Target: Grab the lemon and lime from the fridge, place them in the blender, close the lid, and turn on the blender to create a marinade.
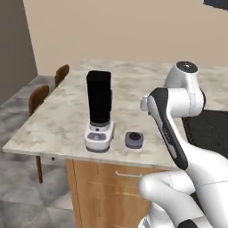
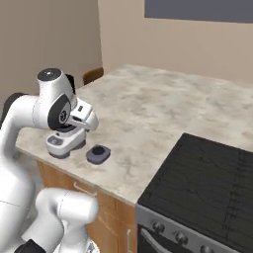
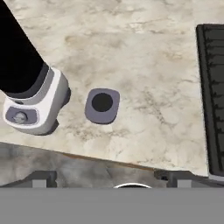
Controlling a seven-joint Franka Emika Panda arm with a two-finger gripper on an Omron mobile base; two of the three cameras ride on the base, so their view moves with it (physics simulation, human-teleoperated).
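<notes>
The blender [image 1: 99, 107], a tall black jar on a pale grey base with a round front dial, stands near the counter's front edge. Its top is uncovered. The grey lid [image 1: 134, 139] lies flat on the counter just right of the base. In the hand view my gripper [image 3: 110, 178] hangs above the counter's front edge, open, with nothing between its fingertips [image 3: 43, 177]. The lid [image 3: 102, 105] lies ahead of it and the blender [image 3: 35, 103] to the left. My arm covers most of the jar in the right base view; the blender base [image 2: 64, 141] and lid [image 2: 98, 154] show. The lemon, lime and fridge are out of view.
A marble counter [image 1: 133, 80] stretches back to a beige wall. A black cooktop [image 2: 207, 178] sits at its right end. Two wooden chairs [image 1: 39, 100] stand on the left side. Wood drawers [image 1: 120, 182] are below the front edge.
</notes>
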